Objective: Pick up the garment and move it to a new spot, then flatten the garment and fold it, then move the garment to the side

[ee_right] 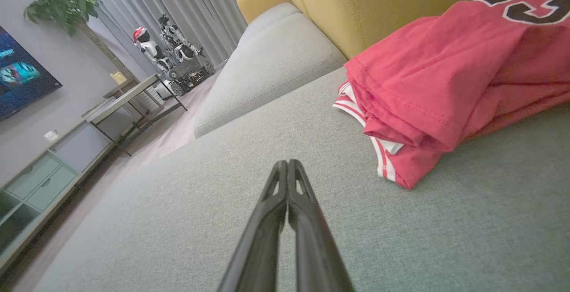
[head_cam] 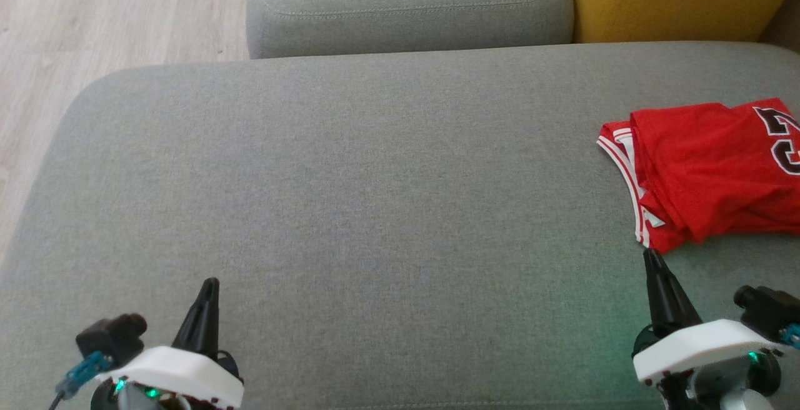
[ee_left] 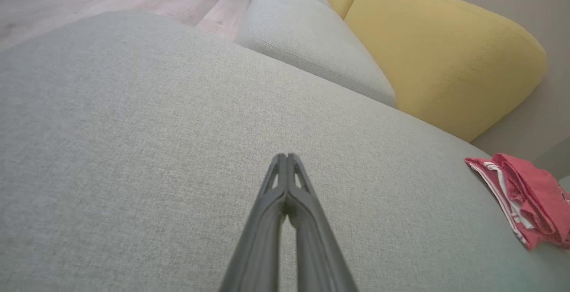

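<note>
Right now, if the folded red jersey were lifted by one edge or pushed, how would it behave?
The red jersey would probably go floppy: it lies in soft, uneven layers. Lifted by one edge, it would likely unfold. It looks thin; on the woven grey cushion a push would likely bunch it.

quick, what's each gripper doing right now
left gripper: closed, holding nothing, over the grey cushion
right gripper: closed, holding nothing, beside the folded red garment
</note>
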You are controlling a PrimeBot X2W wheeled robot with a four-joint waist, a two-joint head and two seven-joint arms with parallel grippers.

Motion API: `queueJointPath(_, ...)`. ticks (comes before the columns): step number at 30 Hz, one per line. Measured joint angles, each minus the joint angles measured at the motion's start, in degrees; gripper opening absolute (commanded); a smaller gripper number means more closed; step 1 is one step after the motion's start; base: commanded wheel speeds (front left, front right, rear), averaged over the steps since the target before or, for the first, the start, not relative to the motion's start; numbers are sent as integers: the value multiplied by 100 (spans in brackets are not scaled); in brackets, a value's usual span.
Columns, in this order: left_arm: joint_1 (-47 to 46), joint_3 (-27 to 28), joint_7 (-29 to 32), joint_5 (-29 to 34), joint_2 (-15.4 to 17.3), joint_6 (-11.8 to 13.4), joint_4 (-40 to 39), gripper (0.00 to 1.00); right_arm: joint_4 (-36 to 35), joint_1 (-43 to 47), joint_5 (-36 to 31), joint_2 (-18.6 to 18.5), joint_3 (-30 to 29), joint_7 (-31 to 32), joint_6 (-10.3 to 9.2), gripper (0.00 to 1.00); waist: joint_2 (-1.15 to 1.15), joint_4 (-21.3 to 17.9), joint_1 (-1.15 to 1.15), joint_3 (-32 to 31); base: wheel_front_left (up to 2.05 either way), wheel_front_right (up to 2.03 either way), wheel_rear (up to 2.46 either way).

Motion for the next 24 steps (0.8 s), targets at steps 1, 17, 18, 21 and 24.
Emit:
queueJointPath(1, 0, 18, 5, -59, -2, -2, 11, 0, 10, -2, 64, 0, -3, 1, 0, 0, 0, -2, 0, 1, 0, 0, 0)
queueJointPath(17, -130, 250, 246, -1005, -138, -183, 89, 0, 159, -129, 1135, -1, -103, 43, 0, 0, 0, -32, 0, 14, 0, 0, 0)
queueJointPath(18, -130, 264, 257, -1062, -157, -205, 94, 0, 171, -132, 1207, -1, -109, 49, 0, 0, 0, -33, 0, 15, 0, 0, 0)
queueJointPath(21, -131, 352, 300, -1237, -194, -210, 103, 0, 198, -153, 1405, -1, -124, 49, 0, 0, 0, -39, 0, 17, 0, 0, 0)
queueJointPath(24, -140, 402, 348, -1412, -200, -258, 112, 0, 236, -233, 1608, -1, -137, 49, 0, 0, 0, -45, 0, 19, 0, 0, 0)
